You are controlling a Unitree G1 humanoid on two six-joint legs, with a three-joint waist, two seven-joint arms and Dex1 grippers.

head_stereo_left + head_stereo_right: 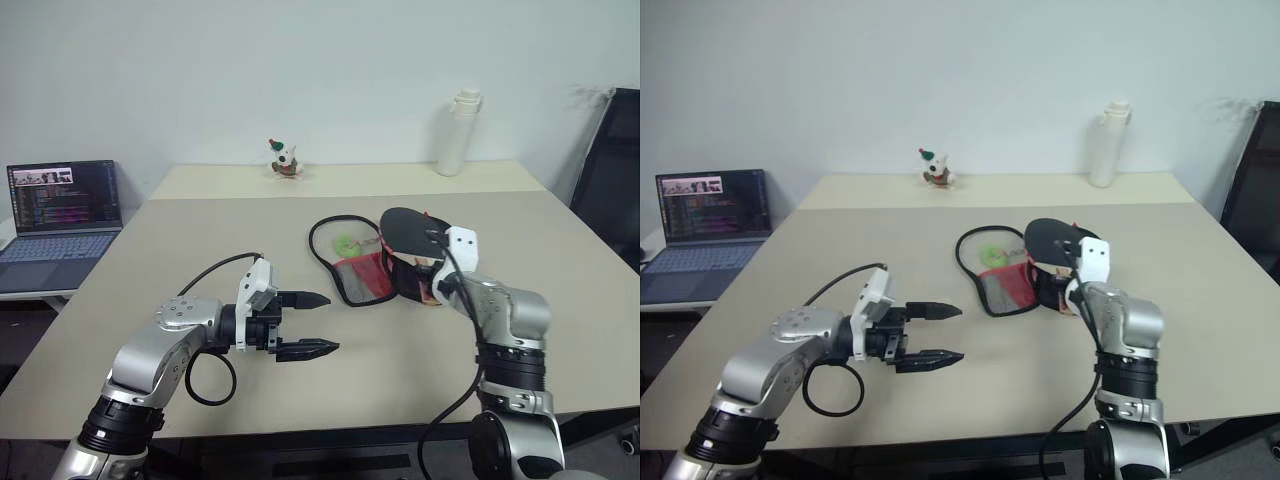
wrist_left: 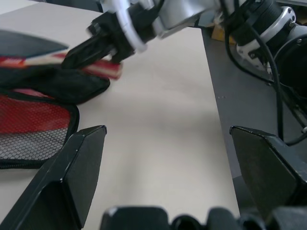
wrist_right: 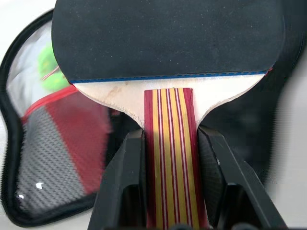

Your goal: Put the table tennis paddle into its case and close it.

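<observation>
Right end effector (image 3: 169, 158) has its two black fingers clamped on the striped handle of the table tennis paddle (image 3: 168, 40), one finger on each side, with the black rubber face pointing away from the wrist. From the head views, the paddle sits over the far right part of the case (image 1: 360, 262), blade angled toward the back of the bench (image 1: 200, 240). The case lies unzipped on the bench, its flap spread toward the robot's left: red mesh panel nearest the robot, pale lining with a green patch beyond it, black zip edge looping round the whole opening. The paddle's head overlaps the case's black half; whether it touches the fabric, I cannot tell.

Over to the left end effector (image 1: 312, 322): fingers spread wide, nothing between them, hovering above bare bench and pointing across toward the case, well short of it. A black cable loops beneath that forearm.

Further out, a small white figurine (image 1: 285, 159) with a red and green cap stands at the far edge of the bench, and a white bottle (image 1: 461, 132) stands at the back right. To the robot's left, on a separate lower surface, an open laptop (image 1: 62, 222) shows a lit screen. A dark chair (image 1: 612, 170) sits at the right. The lane between the left end effector and the case is bare.
</observation>
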